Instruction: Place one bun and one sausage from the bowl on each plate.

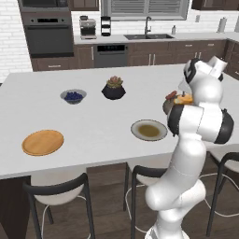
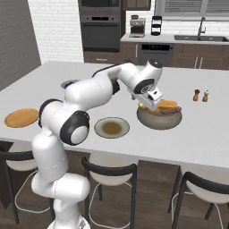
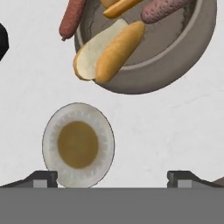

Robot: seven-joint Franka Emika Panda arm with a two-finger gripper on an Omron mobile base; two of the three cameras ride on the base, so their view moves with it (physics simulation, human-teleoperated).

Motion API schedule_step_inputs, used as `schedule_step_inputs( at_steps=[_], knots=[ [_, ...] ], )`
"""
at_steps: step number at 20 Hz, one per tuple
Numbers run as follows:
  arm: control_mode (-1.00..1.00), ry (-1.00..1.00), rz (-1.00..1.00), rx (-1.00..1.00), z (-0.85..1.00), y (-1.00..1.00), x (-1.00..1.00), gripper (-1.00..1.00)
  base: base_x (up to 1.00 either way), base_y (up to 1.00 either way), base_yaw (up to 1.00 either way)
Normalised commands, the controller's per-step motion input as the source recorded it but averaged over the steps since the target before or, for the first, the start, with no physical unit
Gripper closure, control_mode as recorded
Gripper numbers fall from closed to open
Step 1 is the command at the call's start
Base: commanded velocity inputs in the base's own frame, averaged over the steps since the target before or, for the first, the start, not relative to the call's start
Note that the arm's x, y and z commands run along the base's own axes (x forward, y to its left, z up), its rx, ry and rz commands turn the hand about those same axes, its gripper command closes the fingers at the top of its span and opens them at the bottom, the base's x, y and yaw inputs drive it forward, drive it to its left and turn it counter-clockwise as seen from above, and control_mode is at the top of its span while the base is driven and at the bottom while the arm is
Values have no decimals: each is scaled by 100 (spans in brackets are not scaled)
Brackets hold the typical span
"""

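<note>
Both plates (image 1: pixel 149 130) sit empty; open fingers (image 3: pixel 112 177) hover by the bowl (image 3: pixel 175 65), probably need a bun (image 3: pixel 109 52) next.

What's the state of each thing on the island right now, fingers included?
bowl: upright, holds buns and sausages
split bun: leaning over the bowl's rim
grey plate: empty, beside the bowl
wooden plate: empty, far end of the counter
berry bowl: holds blue berries
plant pot: upright
fingers: open, holding nothing, above the counter near the bowl
</note>
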Motion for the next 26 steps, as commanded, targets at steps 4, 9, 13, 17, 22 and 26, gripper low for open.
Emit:
schedule_step_inputs(
  at_steps=[4, 9, 13, 17, 22, 26],
  knots=[
    [-100, 0, -10, -7, -11, -17, 64, -100, 0, 0, 0],
    [-100, 2, -6, -1, -4, -23, 49, -100, 0, 0, 0],
    [-100, 0, -1, 0, -6, -22, 41, -100, 0, 0, 0],
    [-100, 0, 0, 0, -10, -28, 43, -100, 0, 0, 0],
    [-100, 0, 0, 0, -10, -23, 44, -100, 0, 0, 0],
    [-100, 0, 0, 0, -15, -21, 26, -100, 0, 0, 0]
  ],
)
